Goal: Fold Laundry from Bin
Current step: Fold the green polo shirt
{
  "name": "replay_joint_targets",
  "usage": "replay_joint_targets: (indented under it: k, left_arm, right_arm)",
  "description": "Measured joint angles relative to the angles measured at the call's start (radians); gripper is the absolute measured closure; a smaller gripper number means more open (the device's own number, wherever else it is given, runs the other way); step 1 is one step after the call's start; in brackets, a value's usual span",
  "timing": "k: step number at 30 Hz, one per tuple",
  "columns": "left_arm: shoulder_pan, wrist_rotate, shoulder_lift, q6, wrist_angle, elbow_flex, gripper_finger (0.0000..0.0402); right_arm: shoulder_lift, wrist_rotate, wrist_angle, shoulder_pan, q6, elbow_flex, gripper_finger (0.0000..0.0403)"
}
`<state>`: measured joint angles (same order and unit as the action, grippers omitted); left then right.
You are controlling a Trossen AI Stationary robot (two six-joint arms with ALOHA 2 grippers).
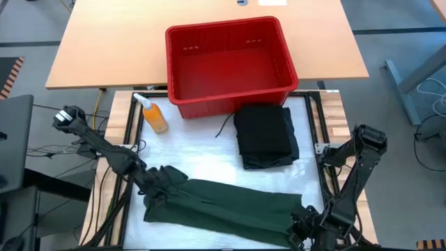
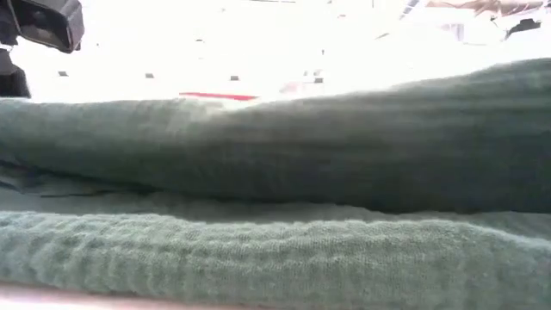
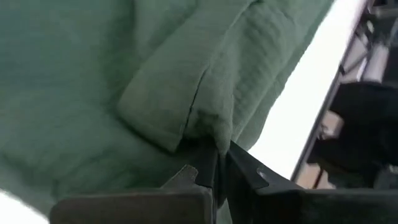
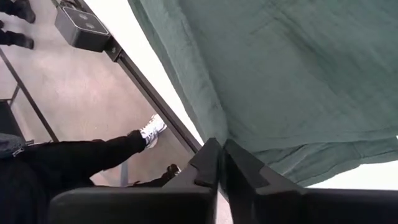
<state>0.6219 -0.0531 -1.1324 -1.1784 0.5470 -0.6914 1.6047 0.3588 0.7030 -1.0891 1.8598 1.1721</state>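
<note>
A red slotted bin (image 1: 226,66) stands at the far side of the white work surface (image 1: 202,150), its visible floor bare of laundry, with an orange bottle (image 1: 154,115) just beside its left corner. In front of the bin, toward the right, a folded stack of black garments (image 1: 265,136) lies on the surface, a thin dark cord trailing from its left edge. Along the near edge stretches a dark green shirt (image 1: 223,202), laid out long from left to right. The left gripper (image 3: 214,163) is at the shirt's left end, its fingers pinched tight on a bunched fold of the green fabric. The right gripper (image 4: 221,163) is at the shirt's right end, at the table's near right corner; its fingers stand almost together at the hem, and whether cloth is caught between them cannot be told. From table height, green folds fill the view, with a sliver of the red bin behind. Past the table edge, a person's dark-trousered leg and white shoe (image 4: 151,129) show on the floor.
</note>
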Motion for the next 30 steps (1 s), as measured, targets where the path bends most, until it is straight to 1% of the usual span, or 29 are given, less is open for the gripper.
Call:
replay_joint_targets:
  k: [4,8,10,12,14,16,17,19,21,22,23,25,28,30]
  left_arm:
    - [0.001,-0.062,-0.045,0.042,-0.044,0.0,0.0372]
    - [-0.001,-0.074,-0.041,0.033,-0.011,0.0,0.033]
    - [-0.001,-0.077,-0.024,0.032,-0.004,0.0,0.0313]
    - [-0.001,-0.086,-0.002,0.039,-0.006,0.0,0.0302]
    - [-0.002,-0.093,0.028,0.045,0.007,0.0,0.0295]
    - [-0.007,-0.078,0.066,0.047,0.045,0.0,0.0294]
    - [-0.01,-0.041,0.085,0.046,0.073,0.0,0.0293]
    - [-0.013,0.098,0.116,0.046,0.095,0.0,0.0293]
    - [-0.021,0.236,0.129,0.067,0.07,0.007,0.0295]
    - [-0.032,0.274,0.124,0.085,0.048,0.014,0.0297]
    - [-0.047,0.289,0.113,0.105,0.018,0.024,0.03]
    - [-0.083,0.279,0.075,0.136,-0.067,0.048,0.0305]
    - [-0.122,0.179,-0.003,0.185,-0.253,0.082,0.0315]
    - [-0.137,0.118,-0.056,0.206,-0.303,0.095,0.0324]
  right_arm:
    - [-0.008,-0.019,-0.001,0.014,0.0,0.0,0.0316]
    - [-0.033,-0.123,-0.002,0.027,-0.022,0.0,0.0255]
    - [-0.051,-0.143,-0.001,0.026,-0.041,0.0,0.0227]
    - [-0.073,-0.117,-0.002,0.024,-0.05,0.0,0.0205]
    - [-0.084,-0.048,-0.001,0.026,-0.051,0.0,0.019]
    - [-0.079,0.007,-0.004,0.042,-0.064,-0.002,0.0183]
    - [-0.074,0.013,-0.019,0.054,-0.074,-0.012,0.0182]
    - [-0.057,0.005,-0.061,0.086,-0.111,-0.043,0.0183]
    - [-0.033,0.003,-0.113,0.113,-0.163,-0.073,0.0189]
    - [-0.027,0.004,-0.148,0.125,-0.19,-0.09,0.0193]
    - [-0.025,0.007,-0.188,0.136,-0.213,-0.106,0.0197]
    - [-0.016,0.013,-0.262,0.156,-0.249,-0.132,0.0208]
    - [-0.012,0.011,-0.342,0.17,-0.28,-0.183,0.0225]
    - [-0.013,0.011,-0.372,0.175,-0.277,-0.214,0.0236]
